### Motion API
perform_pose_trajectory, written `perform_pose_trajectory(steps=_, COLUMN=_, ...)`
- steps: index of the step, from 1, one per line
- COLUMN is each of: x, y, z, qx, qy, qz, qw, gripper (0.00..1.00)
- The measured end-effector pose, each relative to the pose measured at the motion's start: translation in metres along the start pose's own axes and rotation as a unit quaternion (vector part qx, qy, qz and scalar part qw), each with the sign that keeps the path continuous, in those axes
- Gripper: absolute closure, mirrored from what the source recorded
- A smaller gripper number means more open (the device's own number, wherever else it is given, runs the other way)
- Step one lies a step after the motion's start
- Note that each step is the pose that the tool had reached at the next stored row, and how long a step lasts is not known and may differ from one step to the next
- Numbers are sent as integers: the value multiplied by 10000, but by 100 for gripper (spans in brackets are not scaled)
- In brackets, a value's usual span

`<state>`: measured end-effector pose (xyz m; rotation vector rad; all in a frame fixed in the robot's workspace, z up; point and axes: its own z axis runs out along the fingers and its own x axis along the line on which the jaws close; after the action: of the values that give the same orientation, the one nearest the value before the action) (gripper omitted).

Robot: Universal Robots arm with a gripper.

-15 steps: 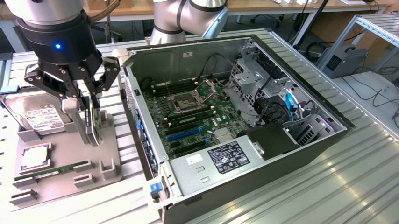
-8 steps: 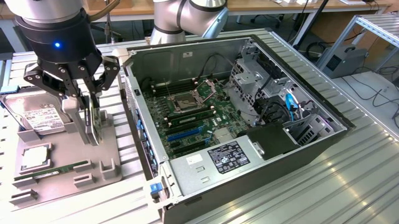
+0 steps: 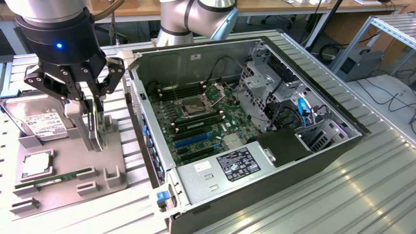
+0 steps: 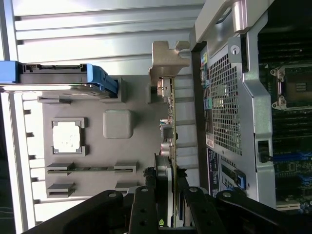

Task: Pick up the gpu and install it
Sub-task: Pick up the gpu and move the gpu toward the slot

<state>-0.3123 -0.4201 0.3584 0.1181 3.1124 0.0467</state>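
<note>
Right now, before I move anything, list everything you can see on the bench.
table: one, silver, slatted, beneath everything
computer case: one, black, open, mid-table
tray: one, grey, exterior view's left of case
hard drive: one, silver, on tray
processor: one, silver, on tray
RAM stick: one, green, on tray
gpu: one, dark, upright over tray
gripper: one, black, clamped on gpu

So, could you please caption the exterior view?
Gripper holding the upright gpu at the grey parts tray, beside the open computer case.
</note>
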Motion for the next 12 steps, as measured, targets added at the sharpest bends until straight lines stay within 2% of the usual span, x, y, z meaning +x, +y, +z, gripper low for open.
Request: perform_pose_trajectory(steps=12, x=-1, y=1, z=-35, qx=0, qy=0, qz=0, qw=10000, gripper=73)
